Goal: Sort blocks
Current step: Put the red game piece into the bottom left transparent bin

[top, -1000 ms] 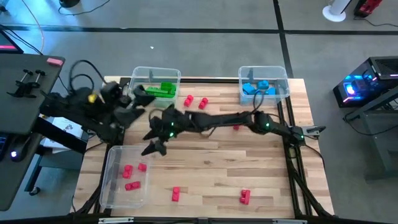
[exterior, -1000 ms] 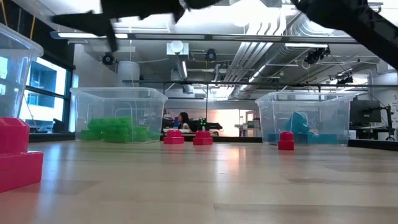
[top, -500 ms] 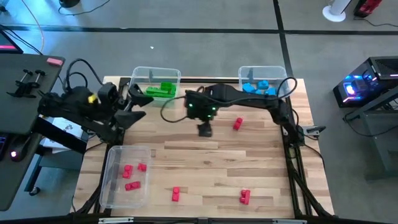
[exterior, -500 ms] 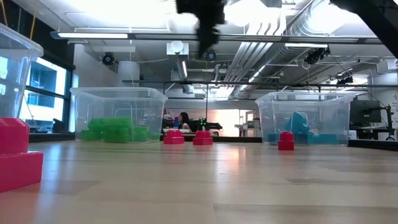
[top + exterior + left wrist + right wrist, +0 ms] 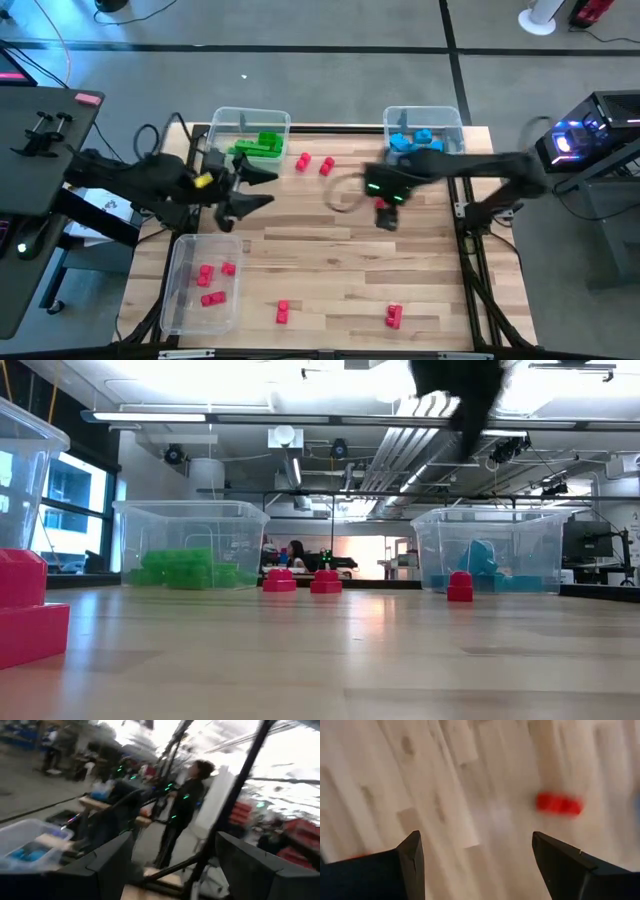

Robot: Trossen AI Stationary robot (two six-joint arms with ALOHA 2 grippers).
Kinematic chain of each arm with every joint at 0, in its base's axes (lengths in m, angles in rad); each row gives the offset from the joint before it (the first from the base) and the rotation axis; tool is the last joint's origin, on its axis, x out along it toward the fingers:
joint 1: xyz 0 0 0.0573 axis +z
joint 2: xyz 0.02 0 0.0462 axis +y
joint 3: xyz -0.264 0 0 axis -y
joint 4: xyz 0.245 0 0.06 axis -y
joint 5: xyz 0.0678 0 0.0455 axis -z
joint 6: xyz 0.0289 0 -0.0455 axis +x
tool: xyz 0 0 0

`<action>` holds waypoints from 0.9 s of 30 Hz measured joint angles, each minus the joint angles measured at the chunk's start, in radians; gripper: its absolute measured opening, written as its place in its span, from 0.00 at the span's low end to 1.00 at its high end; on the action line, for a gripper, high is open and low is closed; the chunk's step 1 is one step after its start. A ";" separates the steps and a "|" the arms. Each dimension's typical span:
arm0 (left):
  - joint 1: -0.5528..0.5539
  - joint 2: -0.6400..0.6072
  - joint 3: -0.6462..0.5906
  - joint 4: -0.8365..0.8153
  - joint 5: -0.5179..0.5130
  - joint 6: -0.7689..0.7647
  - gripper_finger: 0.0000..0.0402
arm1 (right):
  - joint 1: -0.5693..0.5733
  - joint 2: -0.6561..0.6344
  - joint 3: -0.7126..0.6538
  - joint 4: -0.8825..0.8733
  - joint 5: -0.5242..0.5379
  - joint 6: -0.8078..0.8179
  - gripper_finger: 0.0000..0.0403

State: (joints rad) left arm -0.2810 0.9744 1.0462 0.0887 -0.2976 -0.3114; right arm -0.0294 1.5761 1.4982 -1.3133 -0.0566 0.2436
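Five red blocks loose on table (three binned).

Worktop: two bins at the far edge, one far-left, one far-right, each holding blocks. Two loose blocks lie between them, another near the far-right bin. Third bin near-left, blocks inside. Two more blocks sit near the front edge, right of it.
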 joint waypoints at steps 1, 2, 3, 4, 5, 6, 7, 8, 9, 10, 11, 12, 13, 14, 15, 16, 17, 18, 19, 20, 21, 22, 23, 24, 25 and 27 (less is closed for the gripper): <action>0.001 0.017 0.001 -0.009 -0.033 -0.004 0.67 | 0.015 -0.079 -0.087 0.042 0.000 0.083 0.61; 0.006 0.035 0.001 -0.027 -0.056 -0.019 0.67 | 0.032 -0.154 -0.170 0.082 -0.002 0.170 0.61; 0.016 0.059 0.002 -0.062 -0.063 -0.055 0.67 | 0.055 -0.223 -0.245 0.133 -0.004 0.264 0.61; 0.032 0.086 0.007 -0.120 -0.050 -0.110 0.67 | 0.082 -0.283 -0.313 0.187 -0.004 0.354 0.61; 0.049 0.119 0.020 -0.202 -0.019 -0.174 0.67 | 0.113 -0.341 -0.374 0.243 0.004 0.438 0.61; 0.061 0.160 0.042 -0.294 0.017 -0.228 0.67 | 0.149 -0.393 -0.429 0.295 0.025 0.515 0.61; 0.067 0.204 0.071 -0.402 0.055 -0.277 0.67 | 0.187 -0.440 -0.472 0.341 0.051 0.587 0.61; 0.068 0.247 0.102 -0.511 0.091 -0.325 0.67 | 0.225 -0.482 -0.513 0.391 0.077 0.650 0.61; 0.064 0.294 0.137 -0.618 0.124 -0.369 0.67 | 0.261 -0.512 -0.548 0.434 0.109 0.705 0.61; 0.053 0.341 0.173 -0.720 0.159 -0.410 0.67 | 0.292 -0.534 -0.580 0.468 0.142 0.750 0.61; 0.036 0.388 0.206 -0.805 0.188 -0.445 0.67 | 0.321 -0.552 -0.609 0.498 0.180 0.789 0.61; 0.014 0.433 0.235 -0.873 0.204 -0.471 0.66 | 0.345 -0.563 -0.634 0.527 0.220 0.819 0.61; -0.011 0.480 0.263 -0.936 0.209 -0.493 0.66 | 0.365 -0.570 -0.654 0.551 0.260 0.846 0.61; -0.037 0.523 0.289 -0.979 0.209 -0.515 0.65 | 0.382 -0.574 -0.672 0.571 0.290 0.866 0.61; -0.061 0.567 0.317 -1.007 0.209 -0.539 0.65 | 0.395 -0.573 -0.691 0.591 0.308 0.884 0.61; -0.080 0.611 0.348 -1.033 0.210 -0.567 0.64 | 0.405 -0.569 -0.709 0.608 0.317 0.894 0.61; -0.097 0.651 0.378 -1.059 0.211 -0.598 0.64 | 0.411 -0.563 -0.727 0.630 0.319 0.904 0.61; -0.110 0.695 0.412 -1.083 0.212 -0.637 0.63 | 0.412 -0.560 -0.748 0.657 0.319 0.909 0.61; -0.119 0.737 0.445 -1.109 0.211 -0.675 0.63 | 0.412 -0.559 -0.767 0.686 0.315 0.910 0.61; -0.123 0.781 0.477 -1.127 0.211 -0.709 0.62 | 0.412 -0.557 -0.784 0.711 0.307 0.910 0.61; -0.127 0.825 0.512 -1.151 0.211 -0.734 0.62 | 0.410 -0.555 -0.800 0.735 0.294 0.909 0.61; -0.130 0.864 0.543 -1.175 0.212 -0.755 0.62 | 0.410 -0.554 -0.815 0.752 0.284 0.910 0.61; -0.135 0.902 0.574 -1.200 0.215 -0.773 0.62 | 0.410 -0.554 -0.827 0.761 0.281 0.910 0.61; -0.141 0.935 0.602 -1.222 0.222 -0.789 0.62 | 0.410 -0.554 -0.835 0.766 0.280 0.910 0.61; -0.148 0.964 0.627 -1.240 0.232 -0.804 0.62 | 0.410 -0.554 -0.841 0.773 0.279 0.909 0.61; -0.167 1.016 0.663 -1.271 0.252 -0.842 0.62 | 0.410 -0.554 -0.850 0.773 0.275 0.897 0.61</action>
State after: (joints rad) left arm -0.4484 1.9902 1.7090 -1.1820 -0.0460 -1.1531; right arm 0.3805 1.0218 0.6478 -0.5402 0.2180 1.1405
